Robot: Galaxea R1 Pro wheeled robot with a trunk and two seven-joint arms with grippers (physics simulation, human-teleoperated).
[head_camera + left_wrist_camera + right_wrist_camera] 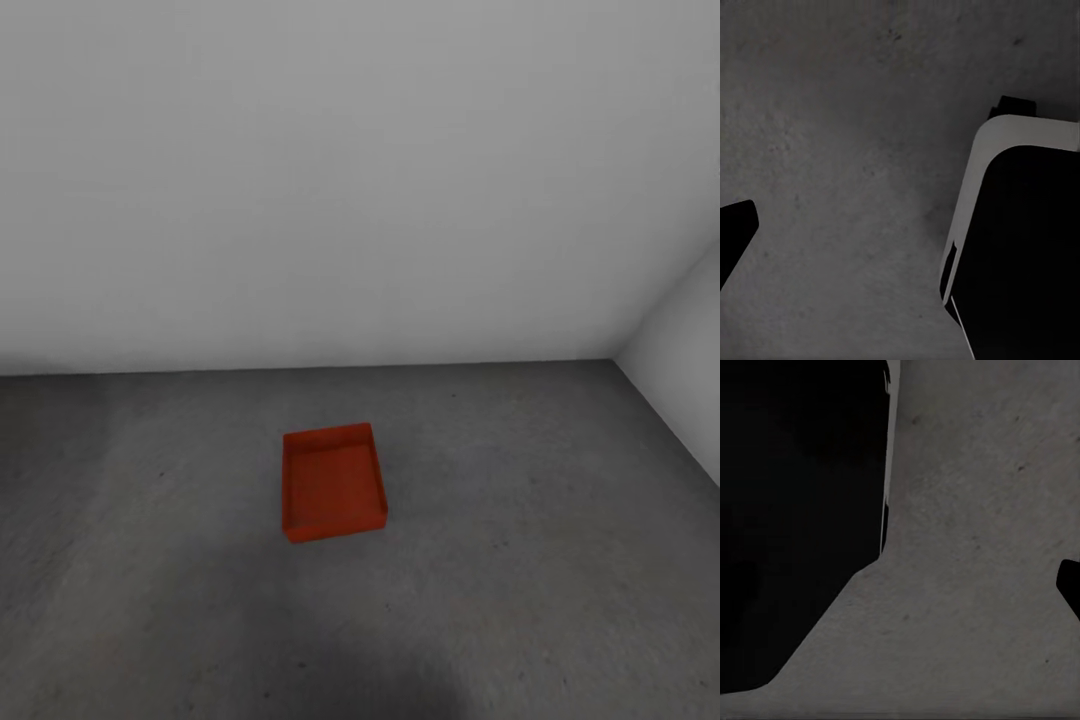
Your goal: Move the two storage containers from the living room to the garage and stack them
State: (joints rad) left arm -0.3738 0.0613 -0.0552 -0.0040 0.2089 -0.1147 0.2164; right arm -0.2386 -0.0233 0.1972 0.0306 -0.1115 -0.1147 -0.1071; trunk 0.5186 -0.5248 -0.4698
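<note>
On the grey concrete floor (pixel 540 560) straight ahead of the robot sits one orange-red container (pixel 333 482), empty, its long axis running away toward the wall (pixel 350 180), about midway between both arms, whose grippers I cannot tell spread or pressed together

Storage container (pixel 333 482): orange-red, thin walls, looks like matt plastic, bottom faintly textured. Floor (pixel 530 560): dark grey concrete, mottled, rough, matt; pitted and speckled up close in the wrist views. Walls (pixel 350 180): plain light grey, smooth, matt. Robot body part (pixel 1020 247): black panel, pale smooth edge.
</note>
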